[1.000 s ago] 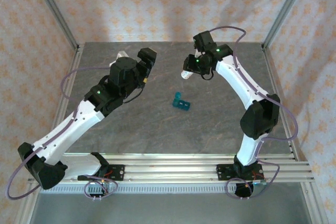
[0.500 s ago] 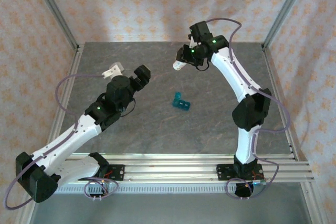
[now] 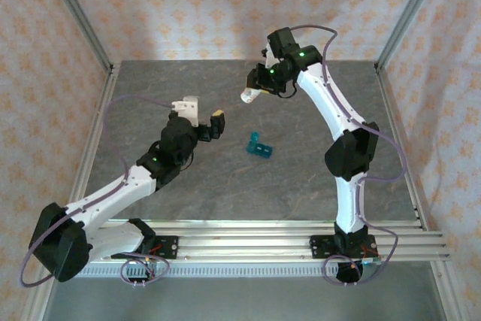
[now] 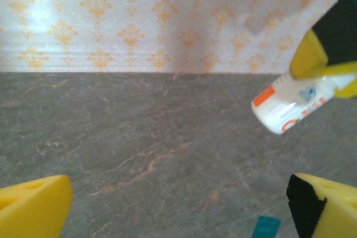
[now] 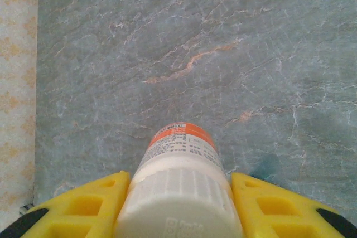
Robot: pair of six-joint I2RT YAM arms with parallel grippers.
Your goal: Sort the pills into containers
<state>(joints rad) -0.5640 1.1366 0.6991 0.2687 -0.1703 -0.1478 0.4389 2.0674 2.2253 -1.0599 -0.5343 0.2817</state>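
The right gripper (image 5: 179,193) is clamped narrowly on a small white cylindrical plastic bottle (image 5: 179,151) with an orange label band. Its yellow fingers (image 5: 83,207) press on either side of the ribbed end, which looks like the cap. The banded end points away from the wrist. In the top view this bottle (image 3: 249,95) hangs tilted in the air over the far middle of the grey marbled table (image 3: 225,178), touching nothing else.

The left gripper (image 3: 203,114) stands wide and holds nothing. It hovers over the left-centre of the table, facing the bottle (image 4: 290,107) from well apart.

The short teal plastic pill box (image 3: 259,146), a strip of square compartments, lies on the table between the two arms, nearer than the bottle and untouched. One lid may be raised, but it is too small to tell. A corner of the box (image 4: 266,228) shows at the lower edge of the left wrist view.

The step in hand seems to be presenting the lifted bottle, and no pills are out. Next, the bottle probably has to be opened, which likely means the empty left gripper closing on the body while the right turns the cap. Then the mouth must be brought over a compartment and tipped gently. A loose hold on the smooth body could let it slip.
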